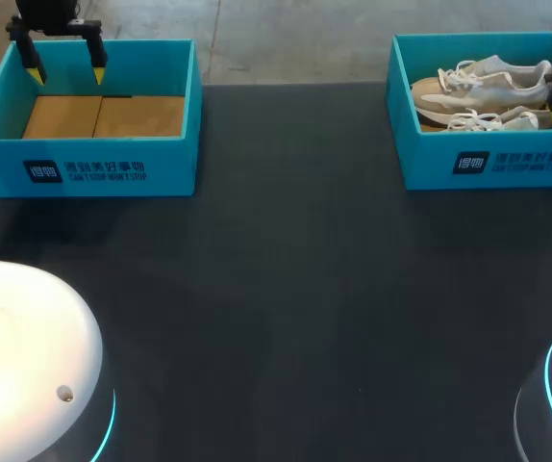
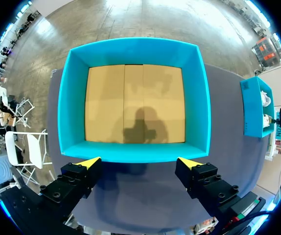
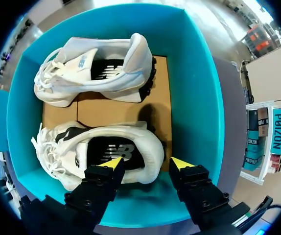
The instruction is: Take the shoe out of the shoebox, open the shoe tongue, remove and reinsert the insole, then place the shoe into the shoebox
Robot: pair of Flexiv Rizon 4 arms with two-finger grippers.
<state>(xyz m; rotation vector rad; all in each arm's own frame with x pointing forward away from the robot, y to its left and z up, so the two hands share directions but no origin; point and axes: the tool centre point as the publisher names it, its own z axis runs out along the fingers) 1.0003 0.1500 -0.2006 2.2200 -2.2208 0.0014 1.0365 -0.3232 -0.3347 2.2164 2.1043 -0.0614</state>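
Bench: dark top, carries two open teal boxes along its far edge.

Left shoebox: far-left corner of the bench. Inside, only the brown cardboard floor shows, with a shadow across it.

Right shoebox: far-right corner of the bench, well apart from the left one. It holds both shoes, standing upright, toes toward the bench's middle and heels toward its right edge.

Far shoe: white with pale blue trim, against the box wall away from the right gripper.

Near shoe: white, dark lining showing at the opening, laces loose at the toe end. It lies beside the box wall closest to the bench's front edge. Neither shoe is out of the box.

Left gripper: above the left shoebox, over one of its walls. Fingers spread wide, nothing between them.

Right gripper: over the heel end of the near shoe. Fingers spread; one yellow tip sits over the shoe's collar, the other just past the heel. Whether either tip touches the shoe cannot be told.
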